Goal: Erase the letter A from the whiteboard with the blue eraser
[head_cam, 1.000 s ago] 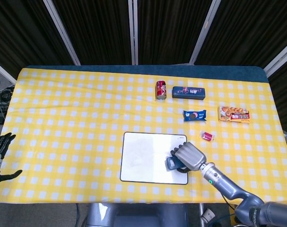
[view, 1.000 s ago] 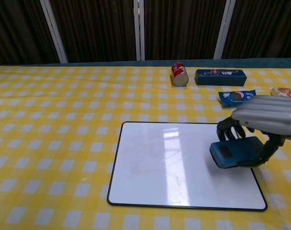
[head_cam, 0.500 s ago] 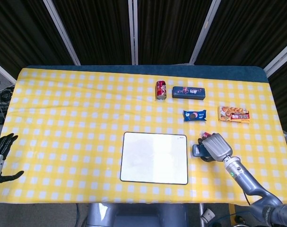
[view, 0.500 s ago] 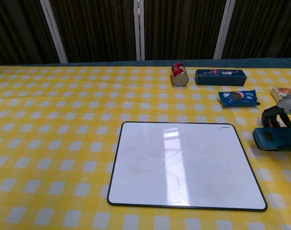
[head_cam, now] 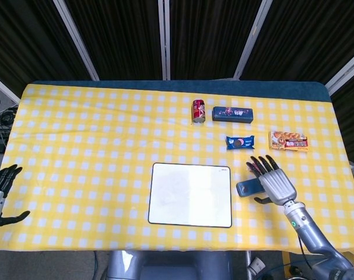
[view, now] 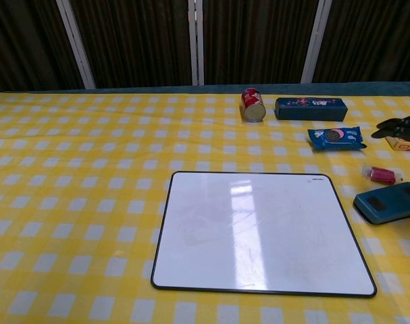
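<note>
Head view, right hand: my right hand (head_cam: 275,185) has its fingers (head_cam: 260,165) spread and straight, holding nothing; it hovers just right of the eraser (head_cam: 249,187), partly over its right end.
Head view, left hand: my left hand (head_cam: 0,188) sits at the counter's left edge, fingers loosely curved and apart, nothing in them.
Head view, eraser: it lies flat on the counter (head_cam: 95,146), just right of the board (head_cam: 190,194), apart from its edge.
Head view, board: its white face looks wiped, with no letter I can make out.
Head view, room: open cloth lies left of the board; a can (head_cam: 199,111), a dark box (head_cam: 233,114), a cookie pack (head_cam: 239,142) and a snack box (head_cam: 288,141) sit beyond it.
Head view, arm: my right forearm runs from the lower right corner up to the hand, palm down.

Chest view, right hand: only dark fingertips (view: 396,127) show at the right edge, spread, above the counter (view: 76,169).
Chest view, eraser: the eraser (view: 388,202) rests alone right of the board (view: 259,233), with a small red packet (view: 381,175) just behind it.
Chest view, left hand: not seen here.
</note>
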You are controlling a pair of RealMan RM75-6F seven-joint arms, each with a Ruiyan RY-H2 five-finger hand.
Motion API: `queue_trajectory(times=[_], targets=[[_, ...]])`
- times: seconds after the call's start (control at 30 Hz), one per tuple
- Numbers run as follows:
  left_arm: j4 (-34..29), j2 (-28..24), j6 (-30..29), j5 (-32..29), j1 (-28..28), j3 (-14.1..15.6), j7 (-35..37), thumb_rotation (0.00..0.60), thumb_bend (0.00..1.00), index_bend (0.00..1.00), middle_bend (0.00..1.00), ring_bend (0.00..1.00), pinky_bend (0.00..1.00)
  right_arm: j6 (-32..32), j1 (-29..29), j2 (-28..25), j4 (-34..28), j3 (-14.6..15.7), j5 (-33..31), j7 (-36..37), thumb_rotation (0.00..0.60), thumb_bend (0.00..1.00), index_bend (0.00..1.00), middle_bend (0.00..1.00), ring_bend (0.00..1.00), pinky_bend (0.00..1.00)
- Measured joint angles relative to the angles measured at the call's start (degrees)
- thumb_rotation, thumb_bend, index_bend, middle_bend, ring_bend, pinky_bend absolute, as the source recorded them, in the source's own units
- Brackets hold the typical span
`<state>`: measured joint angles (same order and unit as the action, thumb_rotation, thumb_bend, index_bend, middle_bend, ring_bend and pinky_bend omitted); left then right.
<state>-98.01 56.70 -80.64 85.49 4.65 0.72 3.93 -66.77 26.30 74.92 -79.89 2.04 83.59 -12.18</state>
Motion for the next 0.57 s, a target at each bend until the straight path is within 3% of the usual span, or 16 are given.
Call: queue_trajectory(times=[0.3,0.57], targets=[[1.3,0.3,-4.7,2.8,-1.6,0.0,1.7,0.6,0.0,0.0,0.0,0.0,0.0,-16.1,-8.3,-5.8,-7.6,1.1,6.4,4.1,0.6,0.0,0.04,0.0,0.0,0.0],[1.6,-1.0,-7.4,4.6,-3.1,0.7,4.8,0.6,0.0,0.0,0.0,0.0,0.0,-24.9,-14.6,-8.2,-10.6,0.8,8.6,5.5,0.6,0.0,0.04,0.0,0.0,0.0]])
